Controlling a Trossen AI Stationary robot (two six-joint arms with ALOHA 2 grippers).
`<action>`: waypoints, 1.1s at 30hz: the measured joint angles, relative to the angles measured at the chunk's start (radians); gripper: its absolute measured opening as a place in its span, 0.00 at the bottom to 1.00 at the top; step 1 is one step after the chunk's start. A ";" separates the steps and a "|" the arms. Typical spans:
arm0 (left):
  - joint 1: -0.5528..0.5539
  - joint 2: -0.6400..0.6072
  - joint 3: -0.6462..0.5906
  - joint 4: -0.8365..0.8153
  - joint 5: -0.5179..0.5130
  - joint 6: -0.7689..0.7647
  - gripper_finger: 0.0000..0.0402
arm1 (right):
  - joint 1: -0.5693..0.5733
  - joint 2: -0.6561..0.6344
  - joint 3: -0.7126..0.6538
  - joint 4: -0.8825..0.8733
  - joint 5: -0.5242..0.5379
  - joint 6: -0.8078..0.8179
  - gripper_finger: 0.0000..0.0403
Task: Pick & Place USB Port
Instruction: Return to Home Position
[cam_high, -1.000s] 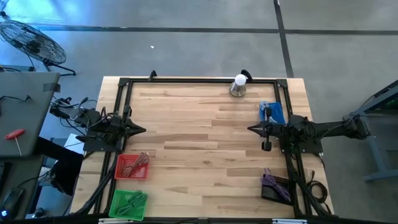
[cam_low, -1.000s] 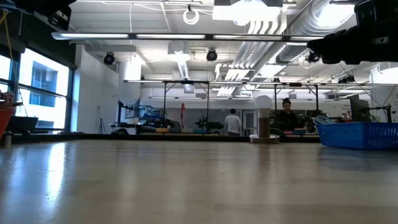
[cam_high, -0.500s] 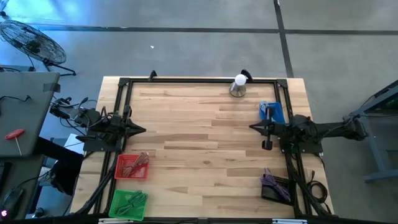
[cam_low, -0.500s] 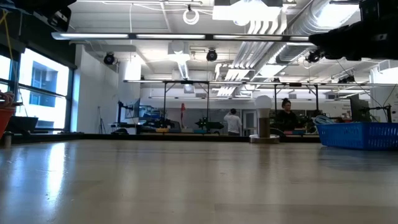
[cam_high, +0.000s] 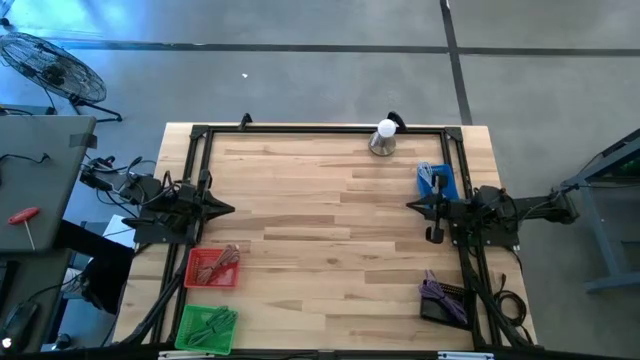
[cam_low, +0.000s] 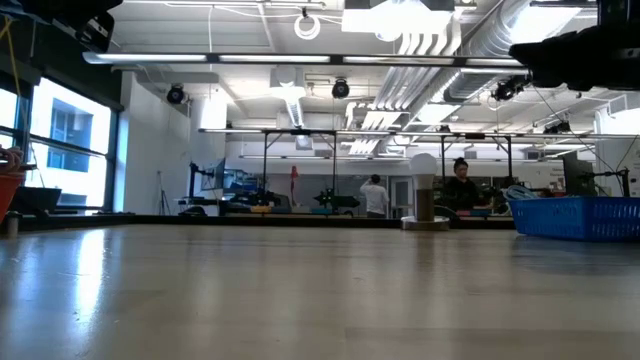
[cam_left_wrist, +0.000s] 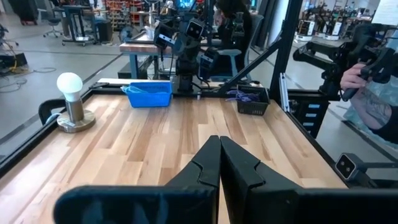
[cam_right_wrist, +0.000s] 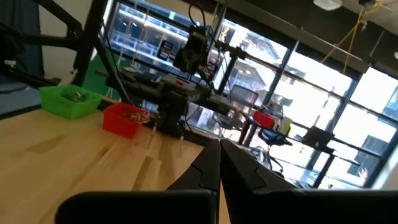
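**Cables binned, arms parked: on the pale plank-wood table (cam_high: 320, 230) we judge the sorting finished.**

We count two dark arms, one at each side edge, placed there, we judge, to leave the work surface free. The left gripper (cam_high: 228, 209) and the right gripper (cam_high: 410, 207) both point inward, fingers pressed together on nothing. Four small bins sit along the sides, within reach of the nearer arm. The red plastic bin (cam_high: 192, 270) and green plastic bin (cam_high: 182, 328) are by the left arm, and the blue plastic bin (cam_high: 450, 185) and black bin (cam_high: 432, 310) are by the right. One white bulb lamp on a metal base (cam_high: 384, 138) stands alone at the table edge, nearest the blue bin. Each bin appears to hold one cable, four in all: pink charger cable (cam_high: 222, 260), green cable (cam_high: 215, 322), light blue charger cable (cam_high: 430, 176) and purple charger cable (cam_high: 436, 290).
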 joint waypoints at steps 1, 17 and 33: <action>0.000 0.000 0.000 -0.001 0.000 -0.004 0.00 | 0.004 0.000 0.000 -0.004 0.009 -0.001 0.00; 0.000 0.000 0.000 -0.046 -0.001 -0.039 0.00 | 0.012 0.000 0.000 -0.031 0.135 0.032 0.00; 0.000 0.000 0.000 -0.053 0.020 -0.065 0.00 | 0.012 0.001 -0.001 -0.054 0.384 0.162 0.00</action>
